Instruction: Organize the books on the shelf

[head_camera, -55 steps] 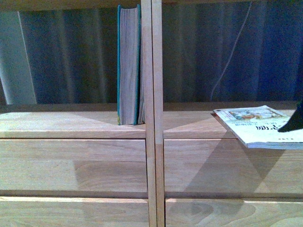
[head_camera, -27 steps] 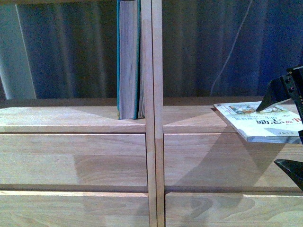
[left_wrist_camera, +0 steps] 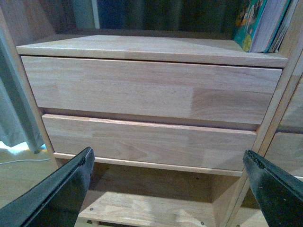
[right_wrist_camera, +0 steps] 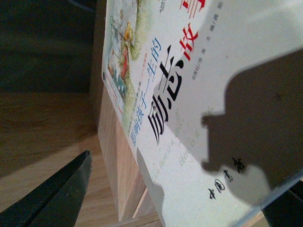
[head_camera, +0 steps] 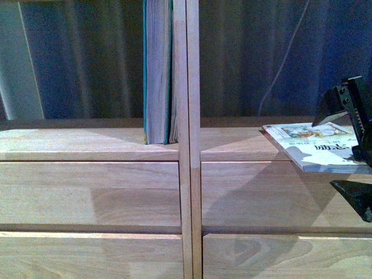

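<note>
White paperback (head_camera: pixel 311 145) lies flat on the right compartment's floor of the shelf (head_camera: pixel 87 145), its near edge overhanging the front, at 3 o'clock from the teal-green book (head_camera: pixel 157 70). That book stands upright against the centre divider (head_camera: pixel 187 87). Right gripper (head_camera: pixel 325 154) brackets the overhang with jaws spread, one finger above the cover and one beneath; contact not clear. Left gripper (left_wrist_camera: pixel 165 161) is spread and empty, facing the drawer fronts (left_wrist_camera: pixel 151 90). Step judged: pinching the paperback. Advice: reach deep over the cover before closing, as a shallow bite on a thin, floppy book will probably sag or fan. Lift clear, then turn it upright.
</note>
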`<state>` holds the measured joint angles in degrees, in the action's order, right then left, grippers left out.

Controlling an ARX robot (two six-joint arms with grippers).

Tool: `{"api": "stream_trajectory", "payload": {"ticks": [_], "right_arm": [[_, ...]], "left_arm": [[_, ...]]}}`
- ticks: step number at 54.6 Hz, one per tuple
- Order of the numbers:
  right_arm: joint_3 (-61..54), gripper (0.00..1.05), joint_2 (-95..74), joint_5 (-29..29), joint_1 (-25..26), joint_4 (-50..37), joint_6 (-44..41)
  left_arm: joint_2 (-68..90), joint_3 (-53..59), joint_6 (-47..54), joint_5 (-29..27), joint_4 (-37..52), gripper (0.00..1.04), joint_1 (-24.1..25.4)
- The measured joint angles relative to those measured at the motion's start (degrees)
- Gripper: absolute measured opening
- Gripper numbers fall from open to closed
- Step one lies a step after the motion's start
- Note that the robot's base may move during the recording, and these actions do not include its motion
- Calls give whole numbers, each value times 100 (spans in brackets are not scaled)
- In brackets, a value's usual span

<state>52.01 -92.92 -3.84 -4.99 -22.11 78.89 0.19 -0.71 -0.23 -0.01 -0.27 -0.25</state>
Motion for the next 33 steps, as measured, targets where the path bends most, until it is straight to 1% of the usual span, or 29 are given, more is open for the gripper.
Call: {"api": "stream_trajectory", "payload": {"ticks": [1, 2, 7, 8, 10, 11, 12, 14, 18, 24, 26, 33], "right_arm": [[28, 93, -11, -2, 4, 9, -2], [28, 92, -13, -2, 4, 11, -2], [103, 79, -57, -59, 20, 63, -4], [111, 75, -72, -70, 26, 63, -4], [116, 71, -85, -72, 35, 63, -7], [116, 67, -96, -79, 42, 63, -4], [116, 66, -101, -81, 42, 63, -4], [116, 61, -114, -92, 48, 63, -7], [116, 48, -133, -127, 50, 70, -22], [116, 33, -144, -170, 52, 81, -26], [116, 27, -144, -197, 52, 81, -26], [133, 9, -144, -219, 52, 72, -50]], "left_arm": [[0, 0, 0, 0, 0, 97, 0], [0, 0, 0, 0, 0, 97, 0], [0, 0, 0, 0, 0, 97, 0], [0, 0, 0, 0, 0, 97, 0], [0, 0, 0, 0, 0, 97, 0], [0, 0, 0, 0, 0, 97, 0], [0, 0, 0, 0, 0, 97, 0], [0, 0, 0, 0, 0, 97, 0], [0, 0, 0, 2, 0, 97, 0], [0, 0, 0, 0, 0, 97, 0], [0, 0, 0, 0, 0, 97, 0], [0, 0, 0, 0, 0, 97, 0]]}}
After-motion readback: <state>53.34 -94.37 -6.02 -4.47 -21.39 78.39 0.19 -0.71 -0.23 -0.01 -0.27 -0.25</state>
